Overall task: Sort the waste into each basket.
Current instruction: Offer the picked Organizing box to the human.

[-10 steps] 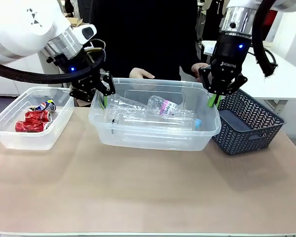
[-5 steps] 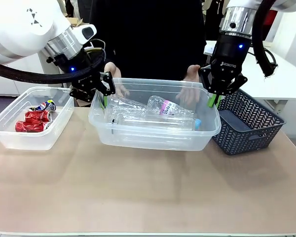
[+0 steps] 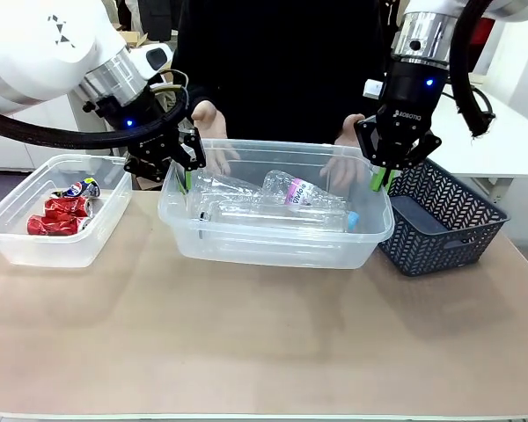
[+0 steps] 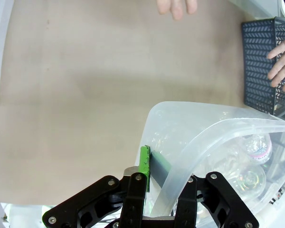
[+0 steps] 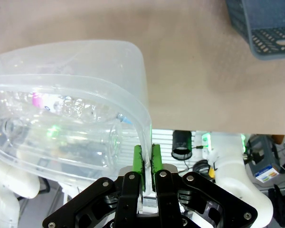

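A large clear tub [image 3: 273, 251] hangs in my grippers above mid-table, holding several clear plastic bottles [image 3: 282, 198]. My left gripper [image 3: 187, 181] is shut on the tub's left rim; in the left wrist view the left gripper [image 4: 154, 164] pinches the clear wall [image 4: 218, 128] beside a green pad. At the opposite end my right gripper [image 3: 383, 181] is shut on the right rim, and the right gripper [image 5: 147, 159] clamps the rim [image 5: 85, 52] between both green pads, bottles [image 5: 61, 137] behind. A small clear tub [image 3: 48, 251] at the left holds red cans [image 3: 60, 217] and a blue-and-white can [image 3: 81, 188].
A dark blue lattice basket [image 3: 440, 229] sits right of the large tub, clear of it. A person stands across the table with one hand [image 3: 208, 123] and the other hand [image 3: 345, 145] at the tub's far rim. Bare tabletop [image 3: 264, 343] spreads in front.
The person's hands have come forward and apart to the large tub's far rim. Both arms and the tub have stayed put.
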Robot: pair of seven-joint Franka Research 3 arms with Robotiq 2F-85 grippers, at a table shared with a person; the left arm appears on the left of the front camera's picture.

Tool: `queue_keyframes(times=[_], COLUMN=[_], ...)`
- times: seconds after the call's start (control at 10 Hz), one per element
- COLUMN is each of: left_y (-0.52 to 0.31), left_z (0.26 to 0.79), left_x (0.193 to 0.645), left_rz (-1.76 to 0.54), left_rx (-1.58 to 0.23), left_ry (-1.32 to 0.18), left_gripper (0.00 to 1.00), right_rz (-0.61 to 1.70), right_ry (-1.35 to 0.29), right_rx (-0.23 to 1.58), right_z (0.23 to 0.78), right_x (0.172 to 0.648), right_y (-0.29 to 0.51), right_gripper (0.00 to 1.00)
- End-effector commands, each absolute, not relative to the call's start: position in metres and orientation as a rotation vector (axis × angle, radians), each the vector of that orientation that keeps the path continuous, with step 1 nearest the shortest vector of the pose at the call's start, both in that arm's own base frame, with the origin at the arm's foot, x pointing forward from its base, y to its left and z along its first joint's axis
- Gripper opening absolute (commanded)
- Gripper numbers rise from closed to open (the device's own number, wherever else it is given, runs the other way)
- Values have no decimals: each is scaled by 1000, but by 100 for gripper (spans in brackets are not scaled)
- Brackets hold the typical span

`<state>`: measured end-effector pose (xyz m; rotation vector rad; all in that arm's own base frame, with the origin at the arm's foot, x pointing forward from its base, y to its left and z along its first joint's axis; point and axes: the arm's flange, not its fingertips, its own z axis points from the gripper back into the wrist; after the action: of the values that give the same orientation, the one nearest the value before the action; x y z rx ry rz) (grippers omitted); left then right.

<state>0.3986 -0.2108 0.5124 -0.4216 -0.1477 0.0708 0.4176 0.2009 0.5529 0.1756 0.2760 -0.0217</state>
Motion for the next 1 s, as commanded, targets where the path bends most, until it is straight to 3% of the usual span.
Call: queue_keyframes(times=[0.0, 0.4, 0.9], left_y=[-208, -200, -186], left_z=[523, 553, 539], left_x=[414, 477, 554], left_rz=[98, 93, 155], left_rx=[-397, -455, -445], left_ry=[-153, -154, -123], left_gripper=[6, 6, 6], right_rz=[-7, 18, -56], right_ry=[319, 366, 398], right_rx=[120, 90, 206], right_z=[558, 570, 560], right_x=[434, 496, 552], right_y=[207, 224, 209], right_gripper=[8, 8, 8])
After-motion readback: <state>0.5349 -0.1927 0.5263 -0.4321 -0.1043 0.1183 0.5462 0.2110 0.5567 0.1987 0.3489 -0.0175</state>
